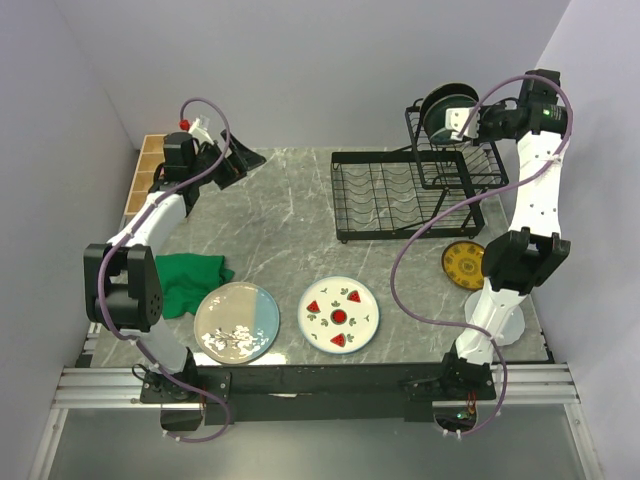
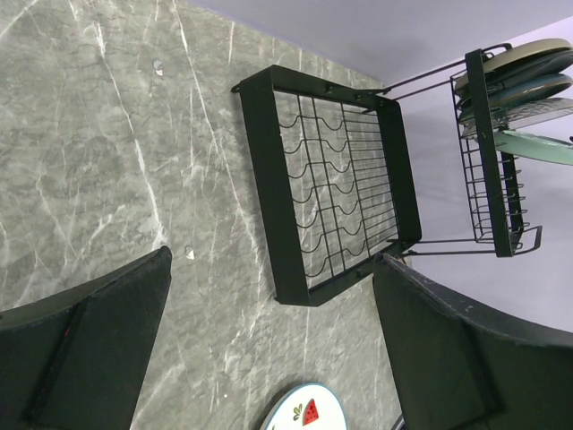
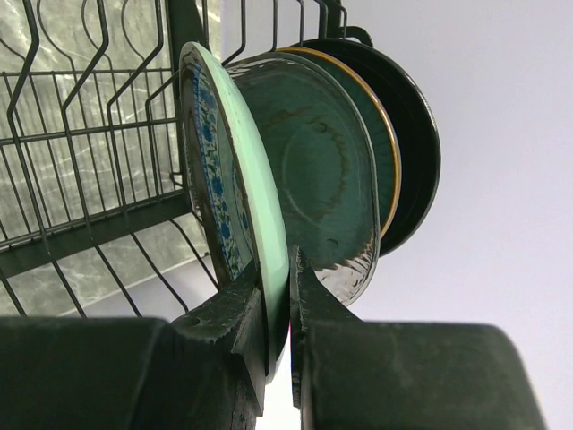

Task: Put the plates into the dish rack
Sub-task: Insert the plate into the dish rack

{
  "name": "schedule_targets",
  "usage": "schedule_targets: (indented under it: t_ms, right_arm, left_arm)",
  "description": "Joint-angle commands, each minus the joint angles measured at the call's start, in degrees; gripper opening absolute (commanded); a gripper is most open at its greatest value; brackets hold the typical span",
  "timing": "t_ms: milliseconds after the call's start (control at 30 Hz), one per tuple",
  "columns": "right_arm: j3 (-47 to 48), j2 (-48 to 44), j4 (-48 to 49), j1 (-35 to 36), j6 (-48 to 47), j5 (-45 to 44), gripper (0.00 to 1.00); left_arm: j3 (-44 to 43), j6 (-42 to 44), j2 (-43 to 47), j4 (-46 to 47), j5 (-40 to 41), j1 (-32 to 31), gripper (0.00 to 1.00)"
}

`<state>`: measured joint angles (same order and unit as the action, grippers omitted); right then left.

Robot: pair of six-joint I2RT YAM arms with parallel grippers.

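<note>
Mint-green plate [image 3: 240,188] | on edge in upper basket [image 1: 458,165] of dish rack [image 1: 370,155], 1 o'clock | I hold its rim clamped in right end effector [image 3: 279,296], I judge to seat it upright | left end effector [image 1: 235,165] agape, 10 o'clock

The left arm [image 1: 150,225] and right arm [image 1: 535,190] share one build: white tubular links between black joint housings, each on a black base. A purple cable [image 1: 420,240] loops along each arm. The fingers [image 2: 89,349] are matt black wedges — a green light [image 1: 545,113] marks the right arm's upper joint.
</note>
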<state>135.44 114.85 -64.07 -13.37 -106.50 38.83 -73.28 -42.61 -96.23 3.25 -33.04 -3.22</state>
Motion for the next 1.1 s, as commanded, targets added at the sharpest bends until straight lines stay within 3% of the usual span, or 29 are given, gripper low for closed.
schedule_targets:
  t_ms: [0, 300, 1067]
  right_arm:
    - [1.9, 0.7, -0.1, 0.5, -1.3, 0.6, 0.00]
    - [2.3, 1.4, -0.2, 1.0, -2.9, -0.2, 0.00]
    - [1.0, 0.3, 7.5, 0.9, 6.8, -0.5, 0.00]
  left_arm:
    - [-0.3, 0.4, 0.8, 2.1, -0.3, -0.6, 0.99]
    - [-0.8, 0.7, 0.8, 1.7, -0.2, -0.7, 0.99]
    - [-0.2, 0.9, 1.7, 1.3, -0.1, -0.8, 0.99]
